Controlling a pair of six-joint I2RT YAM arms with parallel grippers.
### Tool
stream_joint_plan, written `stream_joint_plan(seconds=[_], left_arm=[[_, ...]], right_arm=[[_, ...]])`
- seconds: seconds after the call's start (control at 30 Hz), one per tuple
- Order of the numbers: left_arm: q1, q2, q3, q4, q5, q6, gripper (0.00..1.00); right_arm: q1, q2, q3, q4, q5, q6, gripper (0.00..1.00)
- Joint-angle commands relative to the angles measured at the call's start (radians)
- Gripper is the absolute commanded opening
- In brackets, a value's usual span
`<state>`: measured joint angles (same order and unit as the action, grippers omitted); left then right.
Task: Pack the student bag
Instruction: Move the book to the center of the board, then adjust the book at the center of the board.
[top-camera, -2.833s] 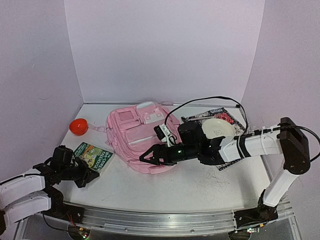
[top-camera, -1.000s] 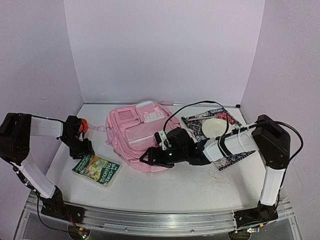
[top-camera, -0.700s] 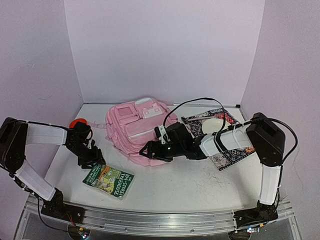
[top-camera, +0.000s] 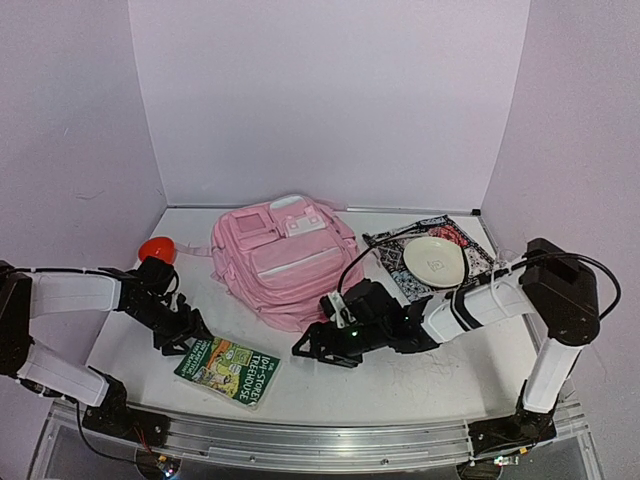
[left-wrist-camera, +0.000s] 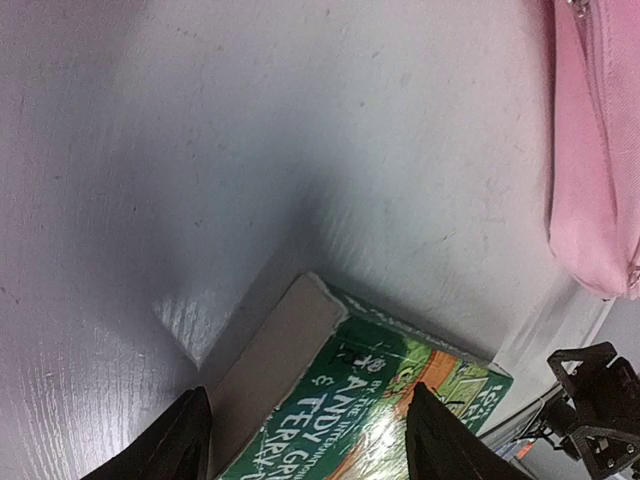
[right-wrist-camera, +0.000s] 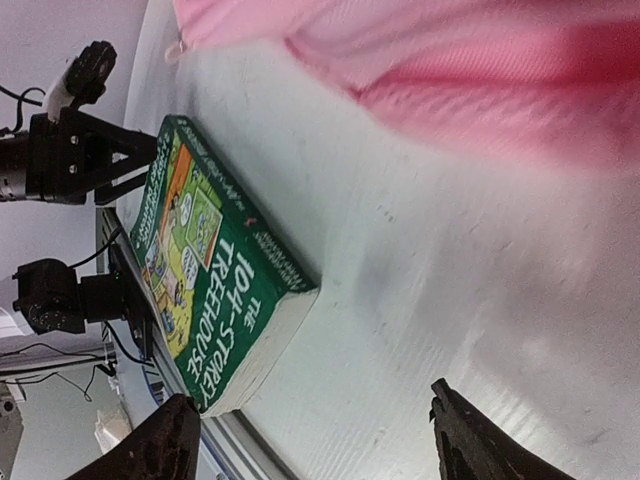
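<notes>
**Top view.** The student bag (top-camera: 285, 262) lies flat at the centre of the bench (top-camera: 420, 385), front pockets facing up. It is soft pink fabric with a small white patch near its upper edge, and I can see no open mouth on it. The green paperback (top-camera: 227, 370) lies flat at lower left, apart from the bag. The left pincer (top-camera: 188, 335) is at the paperback's upper-left end. The right pincer (top-camera: 312, 348) is low over bare bench, between the paperback and the bag's lower edge.

**Left wrist view.** The jaws are spread wide astride a corner of the green paperback (left-wrist-camera: 380, 410). I cannot tell whether they press on it. The bag is the pink bulge at the right edge of the frame.
- Judgement: the step in hand is getting this book up for packing.
- I should reach further onto the cover before closing, because a grip on the corner alone would likely let it pivot and slip.

**Right wrist view.** The right pincer is wide open with nothing in it. The green paperback is at left of the frame, and the bag is a pink blur along the top.
- I would send this arm to the bag to find the zip and hold the mouth open before the book arrives.
- The fabric looks limp and would probably sag shut otherwise.
</notes>
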<state>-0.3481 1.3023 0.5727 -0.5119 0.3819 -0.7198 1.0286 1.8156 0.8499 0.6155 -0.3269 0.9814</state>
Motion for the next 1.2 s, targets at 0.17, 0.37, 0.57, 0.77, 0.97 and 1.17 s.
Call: stream_joint_plan(seconds=[0.17,0.37,0.57,0.77,0.97,1.17], left_arm=[[-0.013,0.009,-0.016,-0.035,0.111,0.043,0.68],[-0.048,0.003,-0.01,-0.004,0.162,0.004,0.67],[-0.129,0.027,0.01,0.078,0.189,-0.065,0.67],[-0.234,0.106,0.074,0.155,0.188,-0.115,0.67],[-0.283,0.158,0.159,0.171,0.141,-0.113,0.67],[-0.329,0.167,0.181,0.153,0.047,-0.078,0.67]], right_arm=[[0.08,0.131,0.114,0.033,-0.064,0.098,0.68],[0.097,0.206,0.2,0.041,-0.082,0.118,0.55],[0.081,0.211,0.235,0.04,-0.044,0.124,0.48],[0.024,0.206,0.277,0.04,-0.023,0.103,0.45],[-0.043,0.188,0.29,0.027,-0.001,0.075,0.47],[-0.09,0.122,0.211,0.016,0.03,0.053,0.53]])
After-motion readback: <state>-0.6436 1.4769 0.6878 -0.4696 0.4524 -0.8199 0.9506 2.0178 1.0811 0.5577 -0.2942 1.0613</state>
